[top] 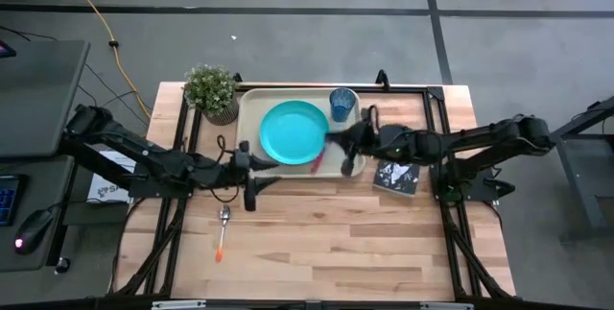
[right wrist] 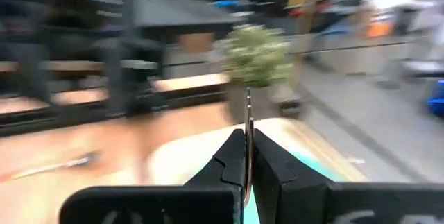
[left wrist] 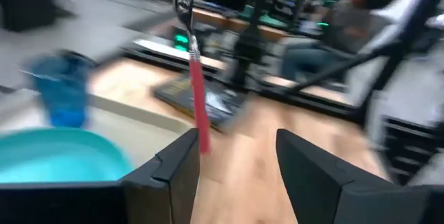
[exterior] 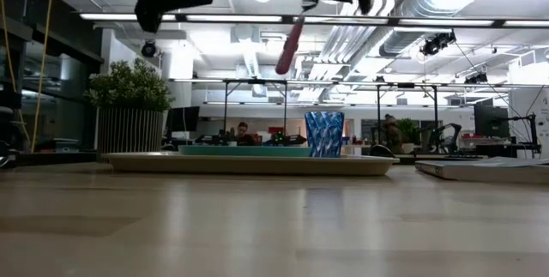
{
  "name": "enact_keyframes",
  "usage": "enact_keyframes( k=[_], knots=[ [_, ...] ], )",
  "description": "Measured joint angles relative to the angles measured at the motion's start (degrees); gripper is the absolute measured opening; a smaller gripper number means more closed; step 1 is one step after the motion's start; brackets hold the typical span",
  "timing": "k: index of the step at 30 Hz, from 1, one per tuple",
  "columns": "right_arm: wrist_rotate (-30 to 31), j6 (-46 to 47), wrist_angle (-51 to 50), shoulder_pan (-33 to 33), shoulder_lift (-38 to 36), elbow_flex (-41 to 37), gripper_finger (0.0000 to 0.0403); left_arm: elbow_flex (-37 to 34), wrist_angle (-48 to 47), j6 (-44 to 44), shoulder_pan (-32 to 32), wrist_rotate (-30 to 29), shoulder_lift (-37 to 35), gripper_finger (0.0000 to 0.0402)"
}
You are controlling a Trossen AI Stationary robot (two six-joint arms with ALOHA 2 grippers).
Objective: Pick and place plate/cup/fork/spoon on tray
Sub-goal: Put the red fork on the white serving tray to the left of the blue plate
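The beige tray holds the teal plate and the blue cup. My right gripper is shut on the fork, whose red-pink handle hangs above the tray's near right part. My left gripper stands open and empty over the tray's near left edge, facing the fork. The orange-handled spoon lies flat on the wooden table, nearer than the tray. My right gripper pinches the fork's metal end between its two shut fingers, a thin strip of metal showing past the fingertips. The fingers come about level from the table's right. The fork is lifted clear, tilted, its red-pink handle hanging below the fingers.
A potted plant stands at the tray's far left corner. A dark book lies to the right of the tray. Bare wood stretches along the table's near half around the spoon.
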Motion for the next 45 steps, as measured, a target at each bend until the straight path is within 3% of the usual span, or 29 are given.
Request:
enact_keyframes(
  k=[5, 13, 20, 29, 34, 40, 45],
  knots=[
    [-7.7, 2.9, 7.0, 2.2, 7.7, 0.0, 0.0001, -3.0, 8.4, -4.6, 4.6, 9.9, 4.6, 0.0172],
    [-11.2, 2.6, 19.9, 3.0, 14.5, 0.0, 0.0000, -2.9, 14.8, -9.8, 9.4, 26.9, 13.2, 0.0172],
    [-11.3, 2.6, 23.1, 3.0, 14.5, 0.0, 0.0000, -2.9, 17.5, -12.5, 11.8, 30.1, 17.1, 0.0172],
    [-3.3, 0.8, 26.3, 2.6, 14.5, 0.0, 0.0000, -2.5, 17.4, -13.6, 11.8, 30.8, 17.1, 0.0160],
    [-3.1, 0.6, 26.2, 2.7, 14.5, 0.0, 0.0000, -0.9, 13.7, -12.6, 11.8, 30.7, 17.1, 0.0116],
    [-4.6, 0.6, 26.6, 2.6, 14.6, 0.0, 0.0000, 0.2, 8.4, -10.1, 12.2, 29.3, 17.1, 0.0017],
    [-4.7, 0.5, 25.6, 2.7, 14.3, 0.0, 0.0001, 0.2, 7.5, -7.7, 13.0, 29.7, 17.1, 0.0012]
  ],
)
